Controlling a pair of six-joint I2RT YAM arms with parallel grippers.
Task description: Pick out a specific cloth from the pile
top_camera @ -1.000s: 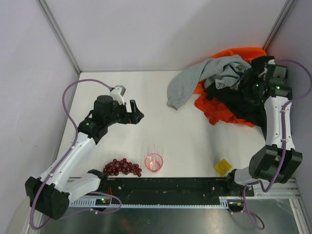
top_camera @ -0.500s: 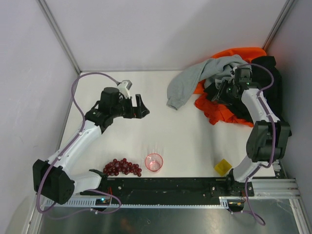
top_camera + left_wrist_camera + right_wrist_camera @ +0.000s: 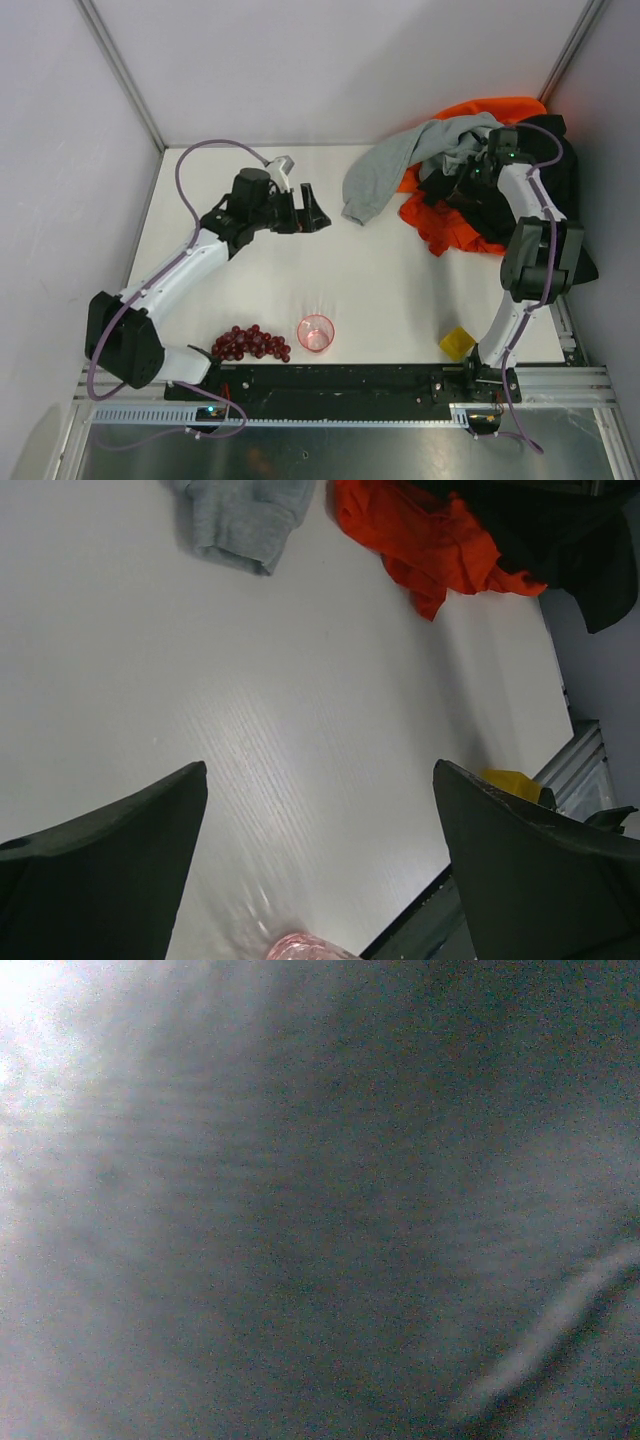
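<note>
White tabletop (image 3: 400,290) bore pile (image 3: 455,140); cloth (image 3: 437,224), thin, crumpled, deep red-orange, lay at its near edge. Left end effector (image 3: 320,210) gaped wide; right end effector (image 3: 460,185), pinched shut.

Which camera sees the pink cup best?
The top camera: the pink cup shows whole there. The left wrist camera catches only a pink sliver at its bottom edge, and the right wrist camera shows only dark blur.
</note>
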